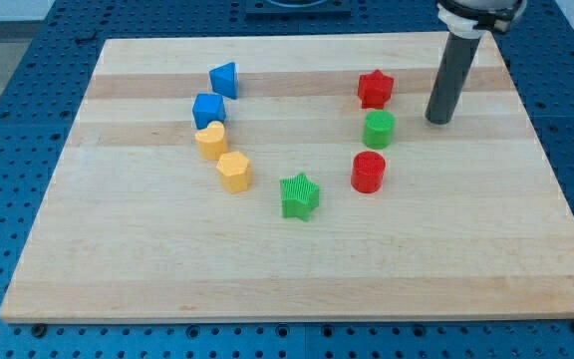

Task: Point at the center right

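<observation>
Camera view shows my tip, a bare rod with no jaws to open or close, resting on the wooden board near its right edge, toward the top right corner. Just left of it stand the green cylinder and red star; the red cylinder sits below them. Near the board's middle is the green star. Near the left side cluster the yellow hexagon, yellow heart, blue cube and blue triangle.

You have open board right of my tip; the red star and green cylinder crowd its left.
</observation>
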Robot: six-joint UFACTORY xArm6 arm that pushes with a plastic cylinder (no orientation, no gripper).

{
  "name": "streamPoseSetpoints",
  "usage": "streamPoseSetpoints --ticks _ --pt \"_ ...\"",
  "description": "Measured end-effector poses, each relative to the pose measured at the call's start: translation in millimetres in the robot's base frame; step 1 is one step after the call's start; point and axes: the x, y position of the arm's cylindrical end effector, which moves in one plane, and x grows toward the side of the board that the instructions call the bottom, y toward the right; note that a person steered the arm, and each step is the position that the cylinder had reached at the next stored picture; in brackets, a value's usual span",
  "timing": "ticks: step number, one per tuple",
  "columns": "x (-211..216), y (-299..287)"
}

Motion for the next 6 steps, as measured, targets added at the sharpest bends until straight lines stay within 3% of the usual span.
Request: streamPoseSetpoints --ticks 1,3,4,5,6 --pt "0.0 0.0" --pt "-50.4 -19.7" --pt "-59.5 -2.6" --pt "-59.4 59.5" --pt "-29.1 98.3"
